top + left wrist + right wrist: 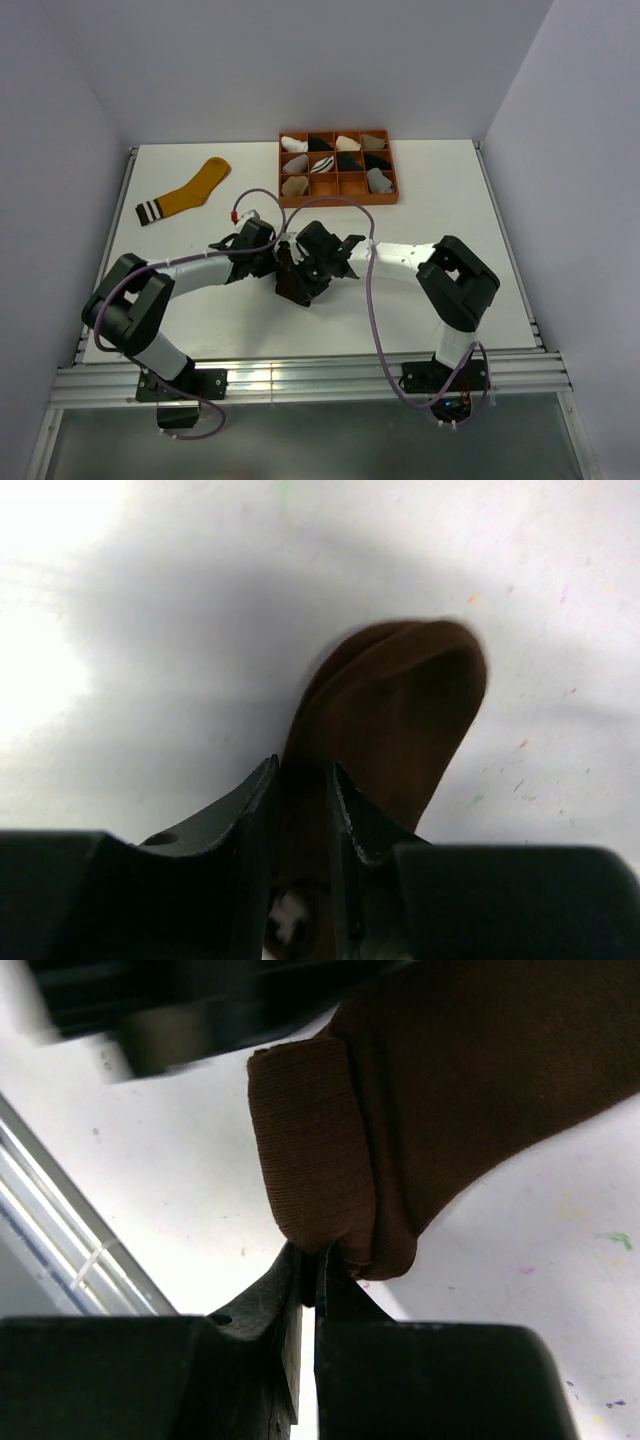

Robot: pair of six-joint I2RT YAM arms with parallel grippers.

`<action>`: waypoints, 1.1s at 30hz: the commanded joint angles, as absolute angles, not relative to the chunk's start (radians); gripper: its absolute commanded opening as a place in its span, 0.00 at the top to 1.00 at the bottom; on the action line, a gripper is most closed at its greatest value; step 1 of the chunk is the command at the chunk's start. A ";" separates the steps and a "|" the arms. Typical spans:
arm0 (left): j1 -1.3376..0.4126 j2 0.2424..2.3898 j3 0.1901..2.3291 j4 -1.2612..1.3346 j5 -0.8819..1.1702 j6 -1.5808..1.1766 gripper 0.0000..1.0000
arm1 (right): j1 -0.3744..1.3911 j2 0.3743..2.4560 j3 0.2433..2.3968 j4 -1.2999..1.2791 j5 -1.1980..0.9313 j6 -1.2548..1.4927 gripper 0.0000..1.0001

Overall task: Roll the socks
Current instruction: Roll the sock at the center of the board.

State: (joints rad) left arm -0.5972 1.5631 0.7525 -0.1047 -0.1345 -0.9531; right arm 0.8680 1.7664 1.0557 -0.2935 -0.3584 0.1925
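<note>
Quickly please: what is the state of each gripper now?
Left gripper: closing on the dark brown sock.
Right gripper: closed on the same sock's rolled end.

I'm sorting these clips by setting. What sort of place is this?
Probably a robot lab test cell, not a home: a white table boxed in by plain white walls, two arms bolted to a metal rail at its edge, and an orange compartment tray of sock bundles.
</note>
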 commanded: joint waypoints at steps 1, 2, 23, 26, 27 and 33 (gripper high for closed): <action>-0.588 1.604 0.818 -0.035 -0.101 -0.881 0.70 | 0.873 1.782 1.114 -0.340 -0.422 0.146 1.00; -0.588 1.627 0.828 -0.031 -0.089 -0.865 0.71 | 0.871 1.784 1.126 -0.354 -0.449 0.131 1.00; -0.587 1.667 0.792 0.084 -0.018 -0.825 0.74 | 0.735 1.986 1.181 -0.393 -0.762 0.110 1.00; -0.586 1.663 0.781 0.101 -0.015 -0.819 0.74 | 0.712 2.019 1.183 -0.373 -0.775 0.132 1.00; -0.587 1.654 0.770 0.107 -0.014 -0.815 0.74 | 0.704 2.029 1.184 -0.364 -0.778 0.144 1.00; -0.588 1.614 0.744 0.133 -0.012 -0.811 0.70 | 0.657 2.114 1.198 -0.362 -0.782 0.184 1.00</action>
